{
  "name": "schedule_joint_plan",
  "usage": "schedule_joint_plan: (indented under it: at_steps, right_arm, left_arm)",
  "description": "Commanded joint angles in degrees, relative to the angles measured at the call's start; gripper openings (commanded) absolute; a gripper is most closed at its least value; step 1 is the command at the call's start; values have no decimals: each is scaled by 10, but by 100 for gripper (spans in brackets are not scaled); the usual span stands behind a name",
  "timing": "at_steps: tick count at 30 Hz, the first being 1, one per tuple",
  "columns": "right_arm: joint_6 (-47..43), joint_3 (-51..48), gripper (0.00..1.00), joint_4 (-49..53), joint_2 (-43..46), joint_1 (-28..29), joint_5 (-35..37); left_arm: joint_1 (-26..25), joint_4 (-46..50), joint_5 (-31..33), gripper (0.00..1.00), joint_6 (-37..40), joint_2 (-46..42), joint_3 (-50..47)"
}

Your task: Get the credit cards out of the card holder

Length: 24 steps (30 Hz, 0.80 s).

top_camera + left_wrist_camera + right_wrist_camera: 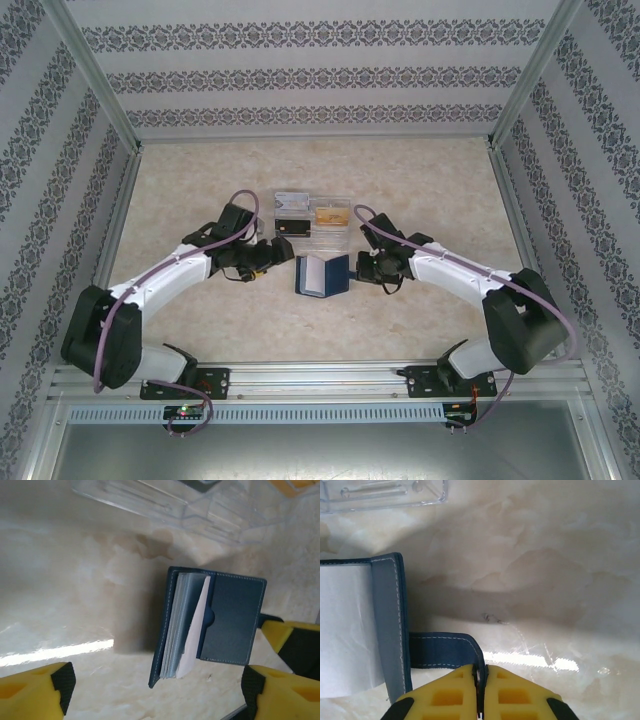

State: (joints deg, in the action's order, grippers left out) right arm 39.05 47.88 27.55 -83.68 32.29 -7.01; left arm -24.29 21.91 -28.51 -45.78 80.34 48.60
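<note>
Card holder [322,273] sits open at the centre of the table [200,180], with the clear box [312,215] just beside it at 12 o'clock. My right jaws, in from 3 o'clock, are closed on the closure tab [440,650]; I judge this pins the holder so it cannot slide when a card is pulled. My left jaws hover at 9 o'clock, spread wide and empty, facing the pale card [195,630] that pokes from the pockets, likely the next out.
</note>
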Motion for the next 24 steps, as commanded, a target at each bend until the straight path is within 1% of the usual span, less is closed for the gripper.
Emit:
schedule_joint_plan:
  at_steps: [1,3,5,8,15,21,24]
  right_arm:
    - [-21,0,8,-4,-16,-8,-9]
    - [-24,2,9,-7,-21,-10,-11]
    - [-24,5,9,-8,-26,-11,-11]
    - [-20,14,9,2,-38,-13,-10]
    - [-15,15,9,3,-50,-15,-8]
    - [-9,16,9,8,-55,-17,-10]
    - [-7,16,9,7,-57,-16,-14]
  left_arm:
    - [-24,-33,-30,78,-21,23,27]
    - [-38,-30,-21,70,-23,31,40]
    - [-52,-24,-5,66,-21,37,52]
    - [-67,-16,7,65,-21,57,66]
    - [-93,-2,1,63,-16,128,102]
    - [-100,15,-23,58,19,178,129]
    - [-101,20,-20,60,26,188,133]
